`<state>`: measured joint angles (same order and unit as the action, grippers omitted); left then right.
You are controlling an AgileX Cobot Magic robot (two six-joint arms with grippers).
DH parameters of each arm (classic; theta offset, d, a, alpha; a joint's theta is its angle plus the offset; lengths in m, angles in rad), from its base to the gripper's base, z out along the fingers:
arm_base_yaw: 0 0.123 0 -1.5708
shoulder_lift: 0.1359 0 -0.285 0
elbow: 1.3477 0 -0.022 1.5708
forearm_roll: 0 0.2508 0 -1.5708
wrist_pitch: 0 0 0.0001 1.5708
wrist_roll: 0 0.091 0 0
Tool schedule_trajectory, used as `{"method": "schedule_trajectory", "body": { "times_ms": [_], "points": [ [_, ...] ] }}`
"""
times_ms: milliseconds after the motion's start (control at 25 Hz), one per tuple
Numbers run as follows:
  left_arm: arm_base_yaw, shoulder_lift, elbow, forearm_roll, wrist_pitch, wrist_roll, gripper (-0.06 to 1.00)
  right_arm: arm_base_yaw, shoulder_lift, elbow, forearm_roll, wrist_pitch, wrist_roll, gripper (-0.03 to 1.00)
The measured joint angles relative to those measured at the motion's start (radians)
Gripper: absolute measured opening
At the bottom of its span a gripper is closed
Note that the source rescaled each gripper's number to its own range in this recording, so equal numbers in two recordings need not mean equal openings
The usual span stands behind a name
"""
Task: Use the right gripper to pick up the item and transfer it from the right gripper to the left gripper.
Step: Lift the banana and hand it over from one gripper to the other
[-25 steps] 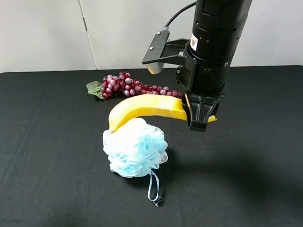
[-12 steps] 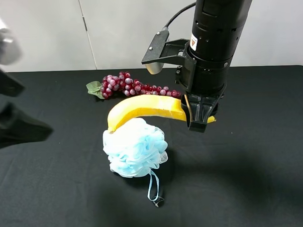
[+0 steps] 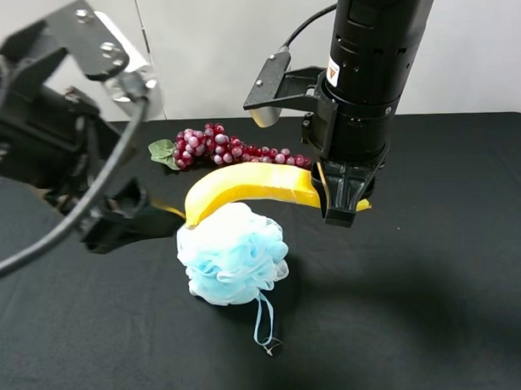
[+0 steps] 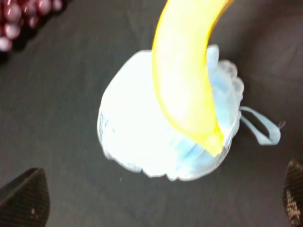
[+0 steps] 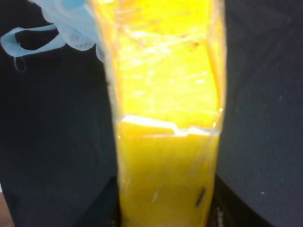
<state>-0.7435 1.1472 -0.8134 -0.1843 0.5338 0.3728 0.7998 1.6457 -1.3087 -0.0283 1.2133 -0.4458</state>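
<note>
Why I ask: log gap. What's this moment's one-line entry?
right gripper: shut on banana | left gripper: open, near banana tip | handover: pending

Tally: 1 banana (image 3: 243,183), yellow. 1 grape bunch (image 3: 220,147), dark red; indiv. grapes too many & too small to count. Green leaves (image 3: 162,150) at its end: 1 or 2, can't tell. 1 bath pouf (image 3: 233,254), pale blue, w/ 1 ribbon loop (image 3: 265,323). 1 table (image 3: 436,309), black top. 2 arms, both black: R arm (image 3: 371,63), L arm (image 3: 35,126). 1 gripper ea.: R gripper (image 3: 345,207), L gripper (image 3: 150,218). L wrist view shows 2 black fingertips (image 4: 23,203). 1 small white label (image 3: 333,73) on R arm. Cables: 1 R-arm cable (image 3: 306,26), 1 L-arm cable (image 3: 81,210), looping. 1 bracket (image 3: 278,85) on R arm; 1 grey bolted plate (image 3: 96,34) on L arm.
</note>
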Motion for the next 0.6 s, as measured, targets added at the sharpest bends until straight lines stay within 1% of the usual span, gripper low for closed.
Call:
{"method": "schedule_trajectory", "body": {
  "times_ms": [80,280,600],
  "points": [
    [-0.016,0.028,0.000,-0.003,-0.036,0.001,0.98,0.000,0.000,0.000,0.004,0.000,0.000,0.00],
    [-0.022,0.110,-0.008,-0.003,-0.120,0.001,0.98,0.000,0.000,0.000,0.022,0.000,0.000,0.00],
    [-0.026,0.230,-0.055,-0.018,-0.197,0.001,0.98,0.000,0.000,0.000,0.036,0.000,0.000,0.00]
  ]
}}
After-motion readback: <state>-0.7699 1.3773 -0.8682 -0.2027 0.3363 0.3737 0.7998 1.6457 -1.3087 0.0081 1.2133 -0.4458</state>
